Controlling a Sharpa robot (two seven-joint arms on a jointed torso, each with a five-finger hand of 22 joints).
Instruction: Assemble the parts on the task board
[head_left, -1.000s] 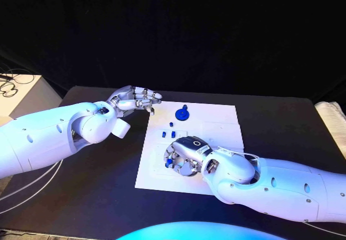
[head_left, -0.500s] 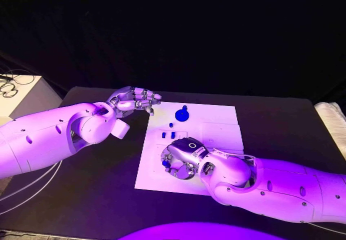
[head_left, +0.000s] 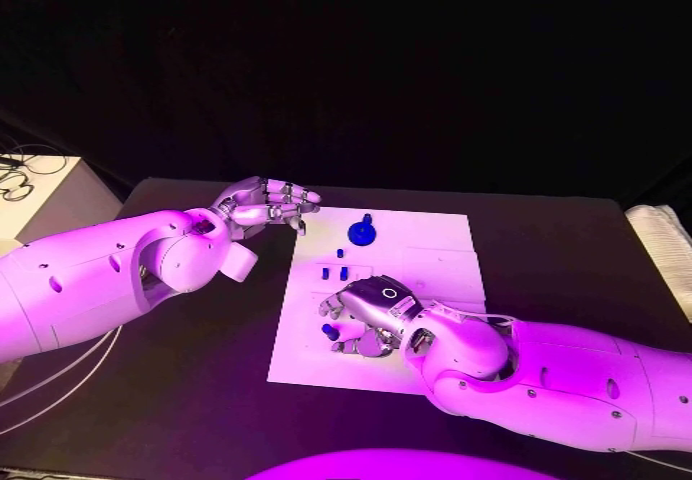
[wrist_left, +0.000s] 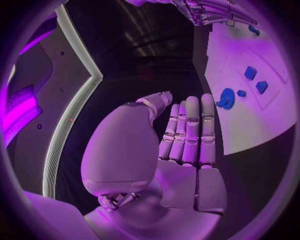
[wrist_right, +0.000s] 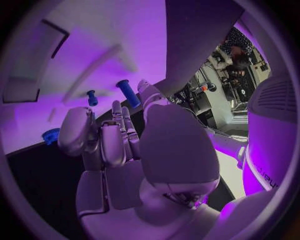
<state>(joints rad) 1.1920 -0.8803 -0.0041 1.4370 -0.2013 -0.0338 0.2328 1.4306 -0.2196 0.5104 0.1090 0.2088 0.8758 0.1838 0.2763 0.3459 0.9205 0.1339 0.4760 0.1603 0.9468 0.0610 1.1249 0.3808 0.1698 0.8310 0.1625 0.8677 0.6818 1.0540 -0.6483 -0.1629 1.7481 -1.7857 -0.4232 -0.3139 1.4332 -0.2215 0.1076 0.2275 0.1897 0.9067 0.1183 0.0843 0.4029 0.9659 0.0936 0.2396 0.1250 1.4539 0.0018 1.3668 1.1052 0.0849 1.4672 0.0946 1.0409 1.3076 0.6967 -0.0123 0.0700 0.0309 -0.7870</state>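
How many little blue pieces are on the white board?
5 show from above: a round piece at the far edge, a tiny piece just nearer, two side by side, and one at the right robot hand. More may hide under it.

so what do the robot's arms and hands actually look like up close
Both arms are smooth, rounded white shells dotted with small dark screw holes. The left robot hand and right robot hand are silver metal, with segmented fingers and paler pads. The right one carries a dark round disc with a light ring on its back. Thin pale cables trail beneath the left arm.
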